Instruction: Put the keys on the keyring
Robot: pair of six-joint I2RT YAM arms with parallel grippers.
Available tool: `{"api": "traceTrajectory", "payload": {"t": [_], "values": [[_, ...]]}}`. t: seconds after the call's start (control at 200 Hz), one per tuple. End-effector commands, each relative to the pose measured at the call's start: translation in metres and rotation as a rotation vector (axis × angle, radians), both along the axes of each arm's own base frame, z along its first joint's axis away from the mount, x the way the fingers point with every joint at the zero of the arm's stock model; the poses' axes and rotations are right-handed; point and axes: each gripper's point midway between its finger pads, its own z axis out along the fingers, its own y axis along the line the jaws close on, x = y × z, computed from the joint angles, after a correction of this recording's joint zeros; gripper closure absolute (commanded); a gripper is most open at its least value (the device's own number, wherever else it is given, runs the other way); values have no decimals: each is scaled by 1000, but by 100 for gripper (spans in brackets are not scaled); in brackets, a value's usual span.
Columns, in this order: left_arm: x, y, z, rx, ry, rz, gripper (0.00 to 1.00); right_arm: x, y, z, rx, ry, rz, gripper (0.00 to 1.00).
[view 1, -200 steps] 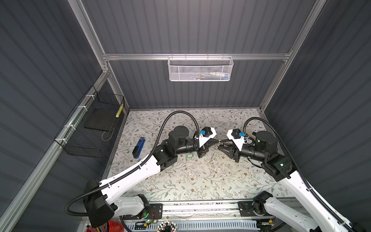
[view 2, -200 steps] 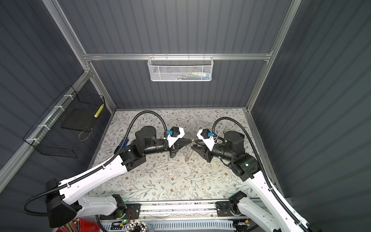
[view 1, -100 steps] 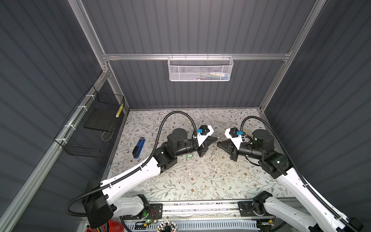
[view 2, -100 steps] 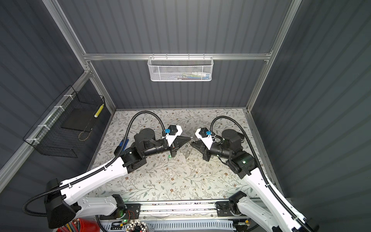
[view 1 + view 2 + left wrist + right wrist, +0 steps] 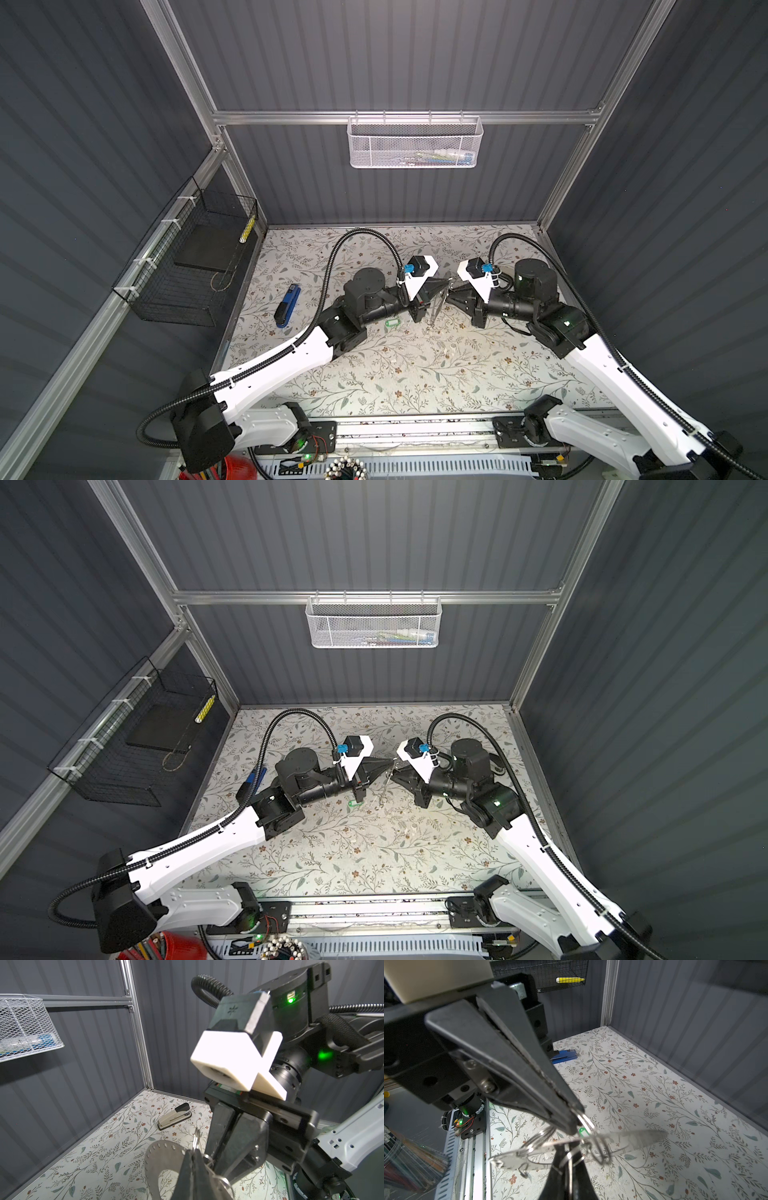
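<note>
The keyring (image 5: 436,305) (image 5: 384,789), a flat grey metal annulus with tiny rim holes, hangs above the table between both grippers. My left gripper (image 5: 446,283) (image 5: 390,761) (image 5: 193,1153) is shut on a small wire ring at the keyring's edge. My right gripper (image 5: 451,291) (image 5: 395,771) (image 5: 569,1147) faces it tip to tip. It is shut on another small wire ring at the keyring's (image 5: 633,1138) edge. One of the keys, a green tag (image 5: 391,323) (image 5: 355,803) (image 5: 582,1132), lies on the table under the left gripper.
A blue stapler (image 5: 286,307) (image 5: 249,785) (image 5: 564,1056) lies at the table's left side. A beige and black stapler (image 5: 174,1115) sits near a back corner. A white mesh basket (image 5: 415,141) hangs on the back wall, a black wire basket (image 5: 187,270) on the left wall.
My right gripper's jaws have closed at the keyring. My left gripper has shifted slightly toward the back, my right one slightly to the left, and they stay tip to tip.
</note>
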Motion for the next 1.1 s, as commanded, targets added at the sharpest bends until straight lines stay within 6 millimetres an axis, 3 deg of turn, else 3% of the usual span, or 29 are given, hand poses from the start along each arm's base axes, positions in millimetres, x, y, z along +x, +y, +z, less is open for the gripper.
{"api": "traceTrajectory", "payload": {"t": [0.0,0.275,0.76,1.096], "values": [[-1,8,17,-53,-34,16,100,-4,3,15,15,-28,22,100],[-3,10,9,25,-65,16,100,3,-10,25,-45,-94,-55,100],[-7,12,-2,120,-75,2,100,7,-19,26,-148,-136,-79,100],[-7,9,-12,166,-60,-15,100,7,-27,6,-389,-223,-32,100]]}}
